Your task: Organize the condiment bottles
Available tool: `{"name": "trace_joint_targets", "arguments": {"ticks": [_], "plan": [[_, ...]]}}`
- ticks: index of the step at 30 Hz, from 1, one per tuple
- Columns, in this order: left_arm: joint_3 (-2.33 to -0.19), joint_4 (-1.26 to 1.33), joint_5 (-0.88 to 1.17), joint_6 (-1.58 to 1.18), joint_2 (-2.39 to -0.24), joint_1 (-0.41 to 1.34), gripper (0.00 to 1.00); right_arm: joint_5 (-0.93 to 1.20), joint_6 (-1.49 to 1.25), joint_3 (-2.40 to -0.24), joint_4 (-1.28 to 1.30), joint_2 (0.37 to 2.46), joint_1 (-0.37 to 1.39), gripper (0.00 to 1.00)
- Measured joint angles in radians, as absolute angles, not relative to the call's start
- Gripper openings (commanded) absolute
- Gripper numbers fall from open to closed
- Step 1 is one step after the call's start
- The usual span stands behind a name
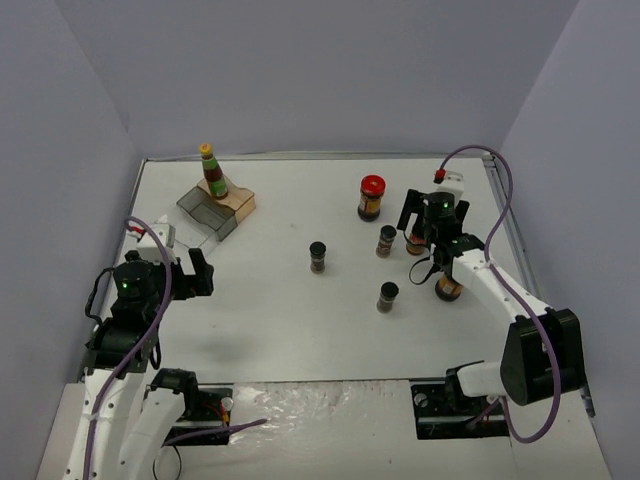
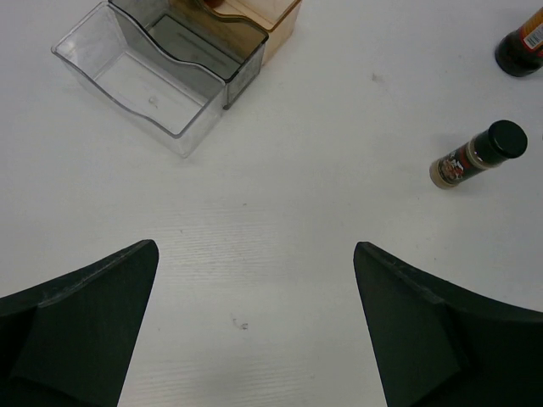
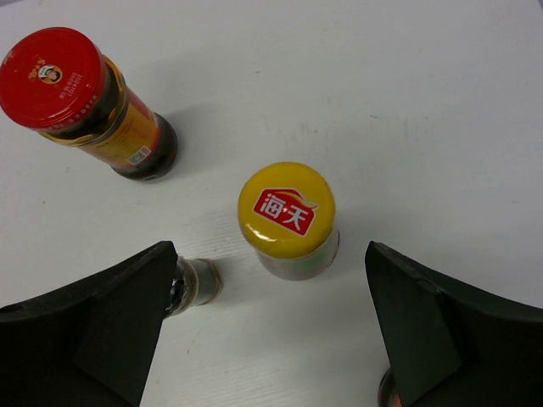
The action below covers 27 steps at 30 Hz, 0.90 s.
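Note:
A yellow-capped sauce bottle (image 3: 287, 212) stands upright on the table between the fingers of my right gripper (image 3: 270, 248), which is open above it with a gap on both sides. In the top view that gripper (image 1: 432, 222) hides most of this bottle (image 1: 414, 243). A red-lidded jar (image 3: 68, 85) stands up-left of it, and a spice jar (image 3: 197, 282) shows partly behind the left finger. Two more spice jars (image 1: 318, 256) (image 1: 388, 297) stand mid-table. Another yellow-capped bottle (image 1: 210, 170) stands on the rack (image 1: 215, 205). My left gripper (image 2: 254, 246) hangs open over bare table.
A second dark jar (image 1: 449, 288) stands by the right forearm, partly hidden. The clear and tan stepped rack (image 2: 170, 68) lies ahead-left of the left gripper, with a spice jar (image 2: 475, 155) ahead-right. Walls enclose the table on three sides.

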<state>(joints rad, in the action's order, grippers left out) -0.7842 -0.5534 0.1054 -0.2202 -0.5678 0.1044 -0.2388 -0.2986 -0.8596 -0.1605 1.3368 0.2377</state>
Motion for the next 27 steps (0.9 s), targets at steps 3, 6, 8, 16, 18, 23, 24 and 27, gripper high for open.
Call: {"name": "trace_joint_targets", "arguments": {"ticks": [3,6,8,16,18,23,24,27], "plan": [[-0.783,-0.589,0.103,-0.22,-0.511,0.105,0.97,-0.225,-0.284,-0.828,-0.217,1.353,0.216,0.82],[-0.783,-0.605,0.103,-0.22,-0.502,0.107,0.97,-0.217,-0.275,-0.812,-0.255,1.374,0.205,0.76],[-0.783,-0.611,0.104,-0.22,-0.515,0.11,0.97,-0.209,-0.264,-0.802,-0.278,1.385,0.204,0.69],[-0.783,-0.631,0.108,-0.22,-0.561,0.112,0.97,-0.201,-0.228,-0.776,-0.32,1.391,0.203,0.22],[-0.783,-0.632,0.108,-0.22,-0.562,0.112,0.97,-0.202,-0.222,-0.776,-0.322,1.39,0.203,0.06],[-0.796,-0.643,0.108,-0.219,-0.563,0.112,0.97,-0.199,-0.195,-0.778,-0.251,1.349,0.215,0.0],[-0.804,-0.647,0.108,-0.219,-0.565,0.112,0.97,-0.199,-0.188,-0.782,-0.216,1.331,0.22,0.0],[-0.831,-0.649,0.108,-0.219,-0.573,0.112,0.97,-0.195,-0.171,-0.818,-0.128,1.284,0.238,0.0]]}}
